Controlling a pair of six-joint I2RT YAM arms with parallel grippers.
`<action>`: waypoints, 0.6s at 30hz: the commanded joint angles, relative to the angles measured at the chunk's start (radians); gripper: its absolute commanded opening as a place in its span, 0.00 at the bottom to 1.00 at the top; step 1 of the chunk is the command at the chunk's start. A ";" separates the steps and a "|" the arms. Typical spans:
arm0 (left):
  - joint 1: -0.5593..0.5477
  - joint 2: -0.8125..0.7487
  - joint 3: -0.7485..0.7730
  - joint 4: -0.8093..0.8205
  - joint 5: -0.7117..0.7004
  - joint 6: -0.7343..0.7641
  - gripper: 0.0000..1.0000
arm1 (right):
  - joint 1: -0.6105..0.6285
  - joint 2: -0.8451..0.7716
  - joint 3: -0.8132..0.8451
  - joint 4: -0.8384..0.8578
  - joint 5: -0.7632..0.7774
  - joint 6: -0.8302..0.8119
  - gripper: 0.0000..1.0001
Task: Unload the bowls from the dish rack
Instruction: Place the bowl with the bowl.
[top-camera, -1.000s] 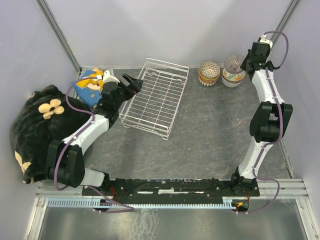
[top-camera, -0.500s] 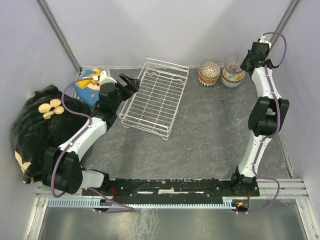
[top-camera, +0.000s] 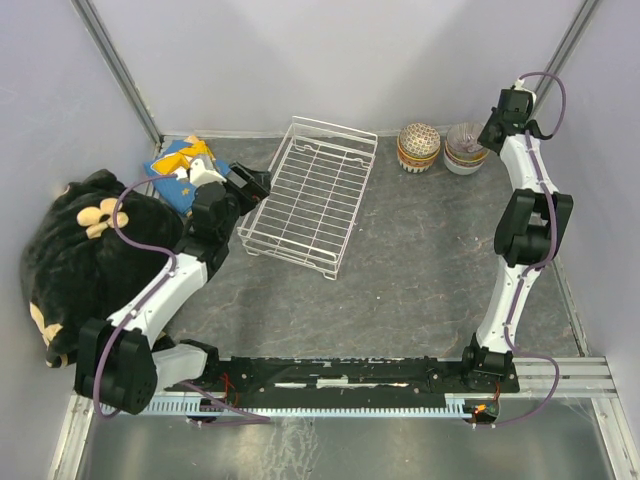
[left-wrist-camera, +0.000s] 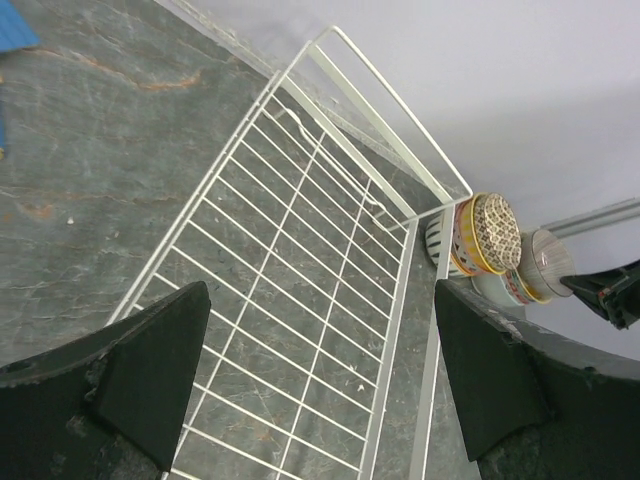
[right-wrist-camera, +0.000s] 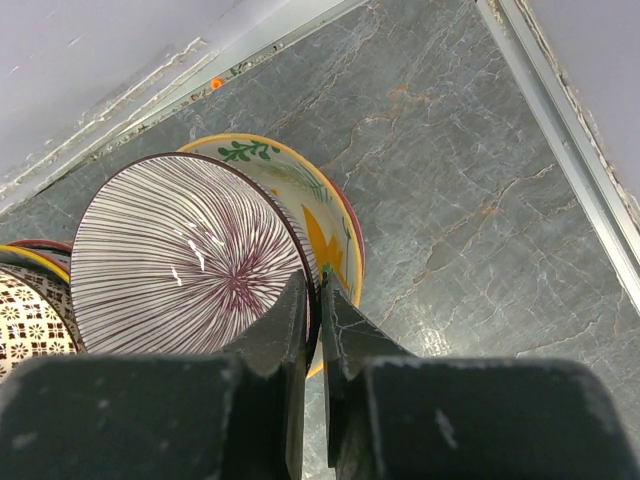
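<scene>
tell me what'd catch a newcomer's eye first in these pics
A big black plush toy with a cream flower on it slumps at the far left. In the middle sits the white wire dish rack, with nothing in it. In the far right corner stand two stacks of patterned bowls, where the right gripper pinches the rim of a purple-striped bowl.

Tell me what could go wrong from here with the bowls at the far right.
1. The right fingers pinch only the thin rim of the striped bowl; it may slip or tip when moved or let go.
2. It sits over the yellow-rimmed bowl, close beside the second stack; a knock could topple either.
3. The open left fingers hang by the dish rack and could snag its wire.
</scene>
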 joint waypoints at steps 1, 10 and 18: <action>-0.003 -0.085 -0.042 0.054 -0.100 0.013 0.99 | -0.004 0.001 0.085 0.034 0.012 0.004 0.01; -0.003 -0.184 -0.121 0.077 -0.213 -0.008 0.99 | -0.003 0.030 0.107 0.018 0.023 -0.001 0.01; -0.003 -0.203 -0.133 0.075 -0.228 -0.010 0.99 | -0.003 0.042 0.116 0.009 0.017 0.008 0.01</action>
